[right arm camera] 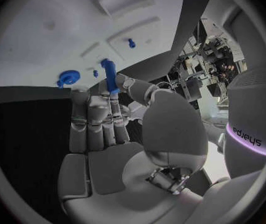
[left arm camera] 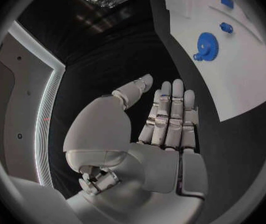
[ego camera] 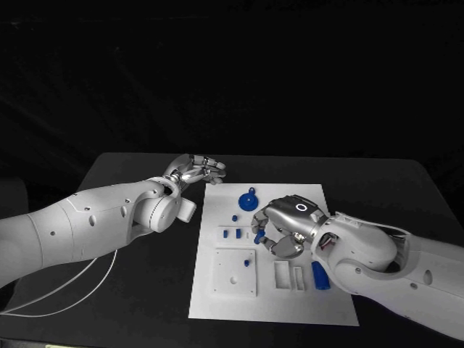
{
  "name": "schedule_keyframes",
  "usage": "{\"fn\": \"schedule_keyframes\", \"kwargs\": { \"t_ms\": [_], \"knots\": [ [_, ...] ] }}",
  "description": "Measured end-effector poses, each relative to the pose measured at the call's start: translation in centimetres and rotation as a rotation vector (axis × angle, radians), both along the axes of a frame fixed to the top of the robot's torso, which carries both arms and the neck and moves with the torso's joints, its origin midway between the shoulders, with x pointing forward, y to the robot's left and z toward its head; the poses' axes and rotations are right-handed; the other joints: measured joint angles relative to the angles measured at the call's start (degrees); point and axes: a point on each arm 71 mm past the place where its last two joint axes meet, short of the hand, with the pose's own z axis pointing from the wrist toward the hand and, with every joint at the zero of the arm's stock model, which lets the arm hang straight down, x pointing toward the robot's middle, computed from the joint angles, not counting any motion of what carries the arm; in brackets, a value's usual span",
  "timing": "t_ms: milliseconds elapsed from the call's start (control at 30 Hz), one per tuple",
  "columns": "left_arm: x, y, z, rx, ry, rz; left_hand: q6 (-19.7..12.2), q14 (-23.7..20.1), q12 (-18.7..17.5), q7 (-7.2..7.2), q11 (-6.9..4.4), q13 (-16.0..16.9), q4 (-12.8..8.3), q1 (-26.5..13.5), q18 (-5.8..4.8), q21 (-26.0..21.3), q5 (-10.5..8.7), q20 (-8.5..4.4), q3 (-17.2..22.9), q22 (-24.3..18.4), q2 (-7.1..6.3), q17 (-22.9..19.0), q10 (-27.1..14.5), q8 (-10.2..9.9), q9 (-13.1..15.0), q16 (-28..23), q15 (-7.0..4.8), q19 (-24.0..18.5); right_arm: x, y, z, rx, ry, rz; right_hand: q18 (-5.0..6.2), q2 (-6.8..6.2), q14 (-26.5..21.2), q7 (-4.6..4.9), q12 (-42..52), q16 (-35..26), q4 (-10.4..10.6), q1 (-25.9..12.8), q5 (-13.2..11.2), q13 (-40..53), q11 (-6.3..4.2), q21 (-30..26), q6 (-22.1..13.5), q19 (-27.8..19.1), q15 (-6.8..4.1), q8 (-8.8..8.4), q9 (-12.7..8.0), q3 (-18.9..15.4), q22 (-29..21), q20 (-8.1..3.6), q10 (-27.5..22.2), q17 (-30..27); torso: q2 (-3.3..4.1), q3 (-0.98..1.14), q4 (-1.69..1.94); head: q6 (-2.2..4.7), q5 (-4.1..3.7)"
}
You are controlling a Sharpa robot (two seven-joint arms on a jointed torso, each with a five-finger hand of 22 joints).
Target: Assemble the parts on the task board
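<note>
Dim scene, black all around, yet the white task board (ego camera: 274,250) catches the light and glows against the dark tabletop (ego camera: 127,170). Soft sheen on the arms. Both wrist views bend hard at the rim, straight edges curving, corners swallowed in dark frame.

The task board (ego camera: 295,304) lies mid-table (ego camera: 117,174), the gear (ego camera: 249,199) at its far end

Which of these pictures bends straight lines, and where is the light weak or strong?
Head view: dark room, black table barely lit, flat white task board bright, its edges straight. Left wrist view: fisheye, board edge curves, round blue gear part sharp. Right wrist view: also curved; the silver right hand holds a slim blue peg; background looks cluttered and dim.
</note>
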Motion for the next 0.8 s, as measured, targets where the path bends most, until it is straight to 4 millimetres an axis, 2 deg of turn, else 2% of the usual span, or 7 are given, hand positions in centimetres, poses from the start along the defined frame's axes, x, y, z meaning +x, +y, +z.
{"fn": "schedule_keyframes", "kwargs": {
  "t_ms": [200, 333, 533, 800],
  "knots": [
    [0.0, -0.5, 0.0, -0.003, 0.0, -0.008, 0.0, 0.0, 0.0, 0.0, 0.0, 0.0, 0.0, 0.0, 0.0, 0.0, 0.0, 0.0, 0.0, 0.0, 0.0, 0.0, 0.0, 0.0, 0.0, 0.0, 0.0, 0.0, -2.0, 3.5, -1.3, 0.022, 0.044, 0.083, 0.01, 0.0, 0.0, -0.02, -0.1, 0.0, 0.0, 0.0, 0.0, 0.0, 0.0, 0.0, 0.0, 0.0, 0.0, -0.01, 0.0, 0.0, 0.0, 0.01, 0.0, 0.0, 0.02, -0.01, 0.07, -0.2, 0.6],
    [0.0, -0.6, 0.0, -0.003, 0.0, -0.01, 0.0, 0.0, 0.0, 0.0, 0.0, 0.0, 0.0, 0.0, 0.0, 0.0, 0.0, 0.0, 0.0, 0.0, 0.0, 0.1, 0.0, 0.0, 0.0, 0.0, 0.0, 0.0, -2.5, 4.7, -2.2, 0.02, 0.066, 0.107, 0.01, 0.0, -0.1, -0.02, -0.1, 0.0, 0.0, 0.0, 0.0, 0.0, -0.01, 0.0, 0.0, 0.0, -0.07, -0.02, 0.0, 0.0, 0.0, 0.01, 0.0, 0.0, 0.03, -0.01, 0.12, -0.21, 0.79],
    [0.0, -1.0, 0.0, -0.006, 0.0, -0.017, 0.0, 0.0, 0.0, 0.0, 0.0, 0.0, 0.0, 0.0, 0.0, 0.0, 0.0, 0.0, 0.0, 0.0, 0.0, 0.1, 0.0, 0.0, 0.0, 0.0, 0.0, 0.0, -3.2, 5.8, -3.5, 0.011, 0.097, 0.128, 0.02, 0.02, -0.1, -0.02, -0.2, 0.0, 0.0, 0.0, 0.0, 0.1, -0.01, 0.0, 0.0, 0.0, -0.11, -0.05, 0.0, 0.0, 0.0, 0.02, 0.0, 0.0, 0.03, -0.09, 0.12, -0.26, 0.96],
    [0.0, -1.1, 0.0, -0.003, -0.002, -0.019, 0.0, 0.0, 0.0, 0.0, 0.0, 0.0, 0.0, 0.0, 0.0, 0.0, 0.0, 0.0, 0.0, 0.0, 0.0, 0.2, 0.0, 0.0, 0.0, 0.0, 0.0, 0.0, -3.5, 6.1, -5.1, -0.024, 0.125, 0.135, 0.02, 0.42, -0.1, 0.0, -0.3, 0.0, -0.2, -0.1, -0.1, 0.1, -0.01, 0.0, -0.1, 0.0, -0.14, -0.18, 0.0, 0.1, 0.0, 0.03, 0.0, 0.0, 0.03, -0.09, 0.11, -0.5, 1.41]
  ]
}}
